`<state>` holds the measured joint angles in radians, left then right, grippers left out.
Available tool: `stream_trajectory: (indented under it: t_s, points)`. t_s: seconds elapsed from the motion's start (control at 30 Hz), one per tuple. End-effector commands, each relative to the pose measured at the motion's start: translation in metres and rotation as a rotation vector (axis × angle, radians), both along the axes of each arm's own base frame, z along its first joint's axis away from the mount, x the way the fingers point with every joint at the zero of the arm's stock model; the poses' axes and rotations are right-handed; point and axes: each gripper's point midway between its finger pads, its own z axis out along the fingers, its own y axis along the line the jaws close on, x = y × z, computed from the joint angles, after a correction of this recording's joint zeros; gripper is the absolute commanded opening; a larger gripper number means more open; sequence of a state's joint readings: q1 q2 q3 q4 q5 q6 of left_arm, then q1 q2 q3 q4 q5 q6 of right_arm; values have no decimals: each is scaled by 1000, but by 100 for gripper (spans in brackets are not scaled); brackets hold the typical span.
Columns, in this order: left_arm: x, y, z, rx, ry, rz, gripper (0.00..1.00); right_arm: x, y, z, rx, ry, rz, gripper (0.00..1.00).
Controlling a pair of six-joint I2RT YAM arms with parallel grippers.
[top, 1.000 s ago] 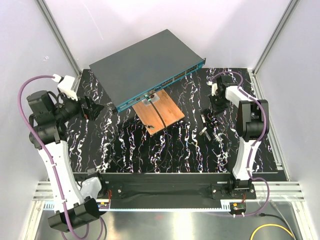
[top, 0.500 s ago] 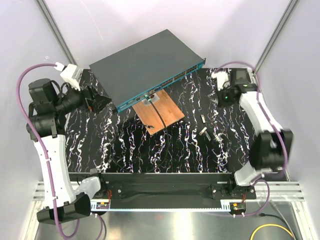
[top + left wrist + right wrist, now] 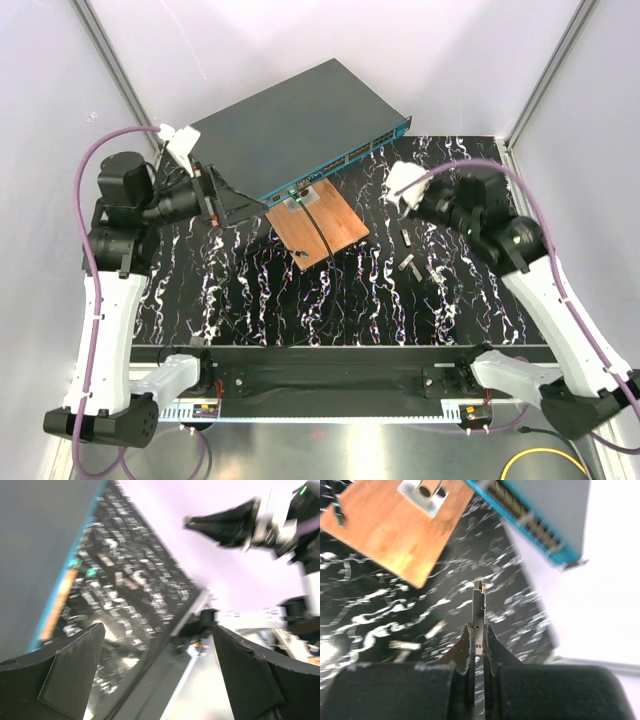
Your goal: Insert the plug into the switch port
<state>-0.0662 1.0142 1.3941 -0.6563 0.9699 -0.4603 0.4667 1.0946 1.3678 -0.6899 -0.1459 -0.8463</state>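
Note:
The switch lies at the back, a flat dark grey box with its teal port face turned toward me. My right gripper hovers to the right of that face, shut on a thin metal plug. The plug sticks up from between the fingers. Beyond it the right wrist view shows the port face. My left gripper is open and holds nothing, by the switch's left front corner. Its view is blurred, with the switch's grey top on the left.
A copper-brown board with a small metal bracket and a black cable lies in front of the switch. Three loose plugs lie on the black marbled mat right of the board. White walls stand on three sides.
The right gripper has shut on the plug and risen well above the mat. The left gripper has swung right to the switch's corner.

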Motion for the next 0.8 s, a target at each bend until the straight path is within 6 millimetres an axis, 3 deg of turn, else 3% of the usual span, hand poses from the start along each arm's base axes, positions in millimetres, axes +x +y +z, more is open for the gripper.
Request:
stream_trajectory:
  t_s: [0.0, 0.03, 0.07, 0.1, 0.17, 0.23, 0.27, 0.3, 0.43, 0.6, 0.77]
  points:
    - [-11, -20, 36, -123, -15, -75, 95, 8, 4, 43, -120, -306, -10, 0]
    - [-13, -28, 40, -139, -19, -109, 95, -4, 16, 55, -154, -397, 55, 0]
    - [-10, -34, 37, -152, 13, -128, 95, -4, 19, 45, -194, -431, 65, 0]
    - [-9, -40, 36, -178, 69, -142, 95, -5, 27, 63, -169, -542, 72, 0]
    - [-17, -58, 39, -203, 84, -223, 95, -17, 41, 60, -241, -682, 145, 0]
    - [-20, -75, 31, -197, 119, -281, 95, -28, 48, 88, -237, -871, 161, 0]
    - [-20, -81, 29, -196, 123, -302, 95, -34, 59, 80, -242, -902, 212, 0]
    - [-18, -88, 22, -196, 154, -319, 95, -39, 62, 88, -229, -956, 220, 0]
    - [-28, -113, 13, -182, 177, -414, 92, -55, 81, 90, -254, -1054, 295, 0]
    - [-28, -130, 5, -153, 178, -453, 86, -71, 97, 90, -241, -1113, 350, 0]
    - [-33, -140, 0, -139, 192, -494, 70, -79, 108, 85, -236, -1160, 372, 0]
